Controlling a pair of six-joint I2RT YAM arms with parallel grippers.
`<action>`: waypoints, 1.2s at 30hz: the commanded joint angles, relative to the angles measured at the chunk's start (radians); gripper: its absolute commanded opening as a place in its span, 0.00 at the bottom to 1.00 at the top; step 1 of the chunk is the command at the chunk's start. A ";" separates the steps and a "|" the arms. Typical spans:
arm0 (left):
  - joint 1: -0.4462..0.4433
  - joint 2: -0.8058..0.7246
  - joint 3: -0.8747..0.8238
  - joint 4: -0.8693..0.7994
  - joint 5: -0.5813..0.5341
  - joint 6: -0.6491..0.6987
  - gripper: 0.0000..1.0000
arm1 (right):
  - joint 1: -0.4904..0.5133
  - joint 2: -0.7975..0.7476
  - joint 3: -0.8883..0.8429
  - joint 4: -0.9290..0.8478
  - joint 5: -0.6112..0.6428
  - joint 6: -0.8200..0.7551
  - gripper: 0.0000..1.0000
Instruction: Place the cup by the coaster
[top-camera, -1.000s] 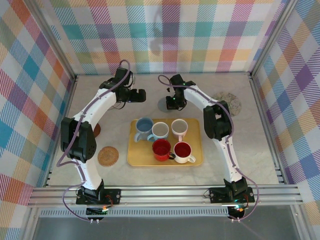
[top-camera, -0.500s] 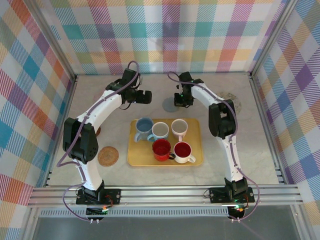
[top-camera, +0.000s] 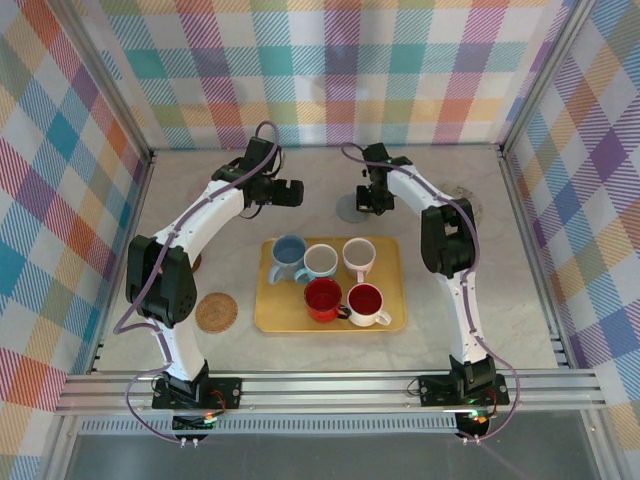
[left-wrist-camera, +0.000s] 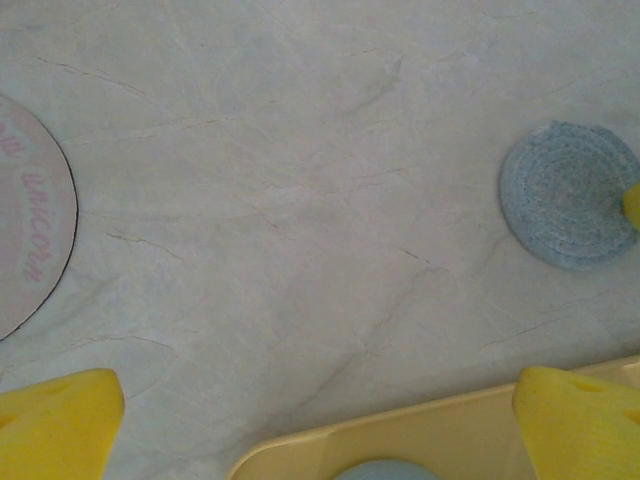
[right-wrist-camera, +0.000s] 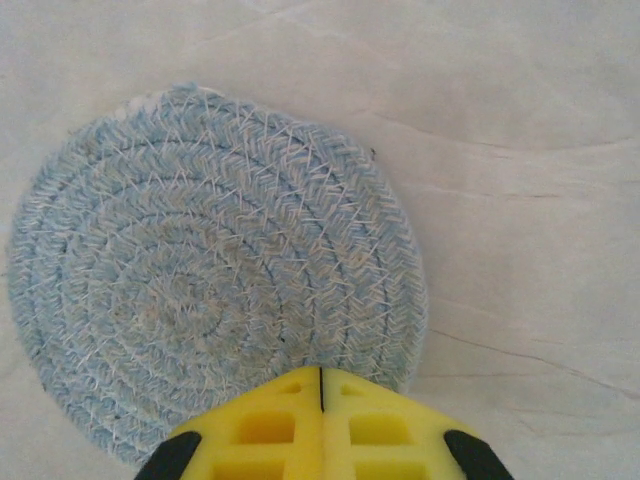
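R pincer (right-wrist-camera: 321, 385) shut, tip over coaster (right-wrist-camera: 200, 290) edge. L pincer (left-wrist-camera: 320, 425) wide open above surface (left-wrist-camera: 300, 200), by tray (top-camera: 272, 318) far edge. On tray: blue cup (top-camera: 288, 252), untouched. Suggest: L grips rim square, clear of grey cup (top-camera: 321, 261).

Top cam sits up high behind the arm bases and tilts down over the whole table (top-camera: 480, 300), so you get everything at once. Left wrist cam looks pretty much straight down from a fair height, with the left gripper (left-wrist-camera: 320, 418) tips in the bottom corners and the tray (left-wrist-camera: 430, 440) rim along the bottom edge. Right wrist cam is way closer, nearly on top of the blue woven coaster (right-wrist-camera: 210, 280), with the right gripper (right-wrist-camera: 322, 385) at bottom centre. That coaster turns up in all three views, and the tray rim in the top and left wrist ones.
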 joint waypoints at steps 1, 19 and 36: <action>-0.012 -0.002 0.006 0.023 -0.013 0.010 1.00 | -0.033 -0.011 -0.030 -0.080 0.073 0.015 0.00; -0.023 0.012 0.015 0.011 0.037 0.027 1.00 | -0.068 -0.057 -0.086 -0.060 0.097 0.012 0.00; -0.023 0.049 0.081 -0.043 0.030 0.043 1.00 | -0.080 -0.048 -0.085 -0.049 0.113 0.013 0.00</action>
